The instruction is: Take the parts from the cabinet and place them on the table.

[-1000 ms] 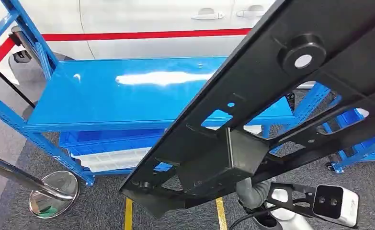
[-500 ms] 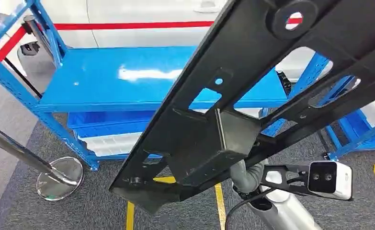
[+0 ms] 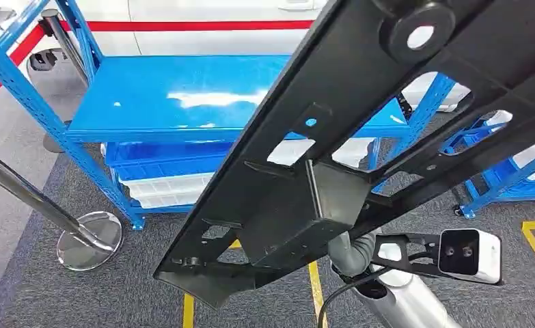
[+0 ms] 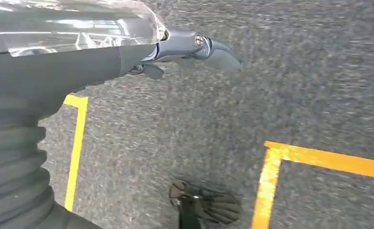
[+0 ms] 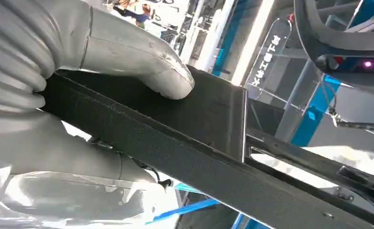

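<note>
Currently: one part (image 3: 360,157), long black perforated frame, running from 7 to 1 o'clock above the blue shelf (image 3: 182,102), grasped at its central box by right-hand fingers (image 5: 142,67); seemingly rigid, unwieldy; left hand (image 4: 194,47) hanging, grip indeterminate.

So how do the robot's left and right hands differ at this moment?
The right hand grips the black part, its thumb pressed on the part's flat face; the left hand holds nothing. The right hand is raised near the blue shelf; the left hangs over grey carpet. Both have grey ribbed covers.
</note>
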